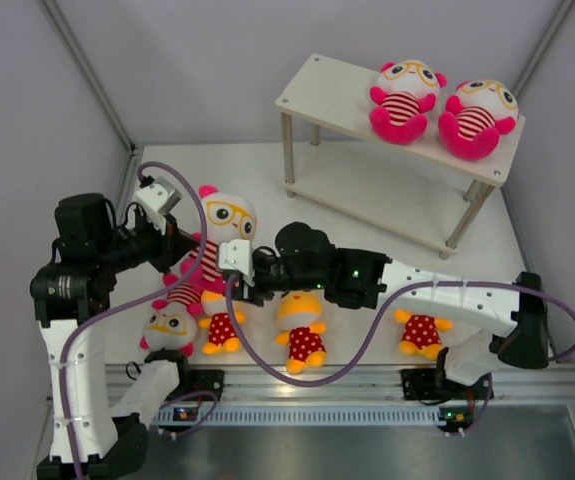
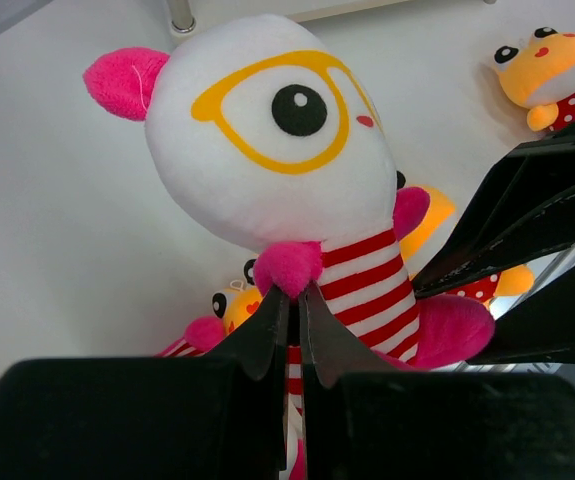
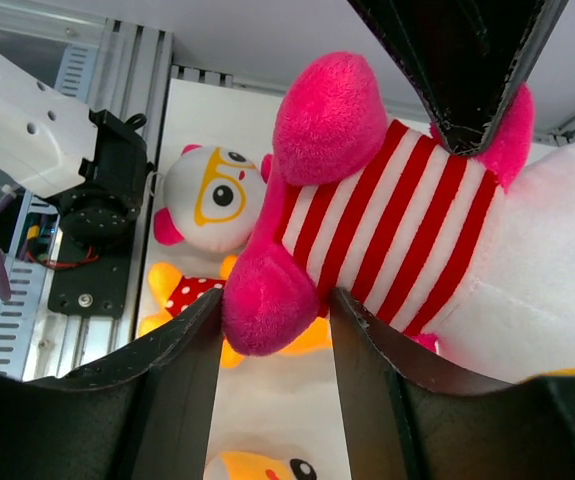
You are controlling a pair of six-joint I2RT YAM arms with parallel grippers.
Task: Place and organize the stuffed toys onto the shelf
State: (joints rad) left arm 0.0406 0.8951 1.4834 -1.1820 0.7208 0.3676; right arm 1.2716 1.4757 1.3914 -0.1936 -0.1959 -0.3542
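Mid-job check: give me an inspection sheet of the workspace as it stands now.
Surface: white table, loose toys along its near edge.
Job's things: shelf has two pink toys on its top tier; held pink toy between both arms; fourth pink toy and three yellow toys on the table.
Clutter: nothing seen.
Grippers: left gripper shut on the held pink toy's arm; right gripper fingers flank its leg, grip unclear.
Cables: purple cables loop off both arms.
Surroundings: grey walls, aluminium rail.

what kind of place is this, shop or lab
Likely a robot lab cell: plain grey wall panels, a ribbed aluminium mounting rail, and a cream two-tier shelf on silver legs.
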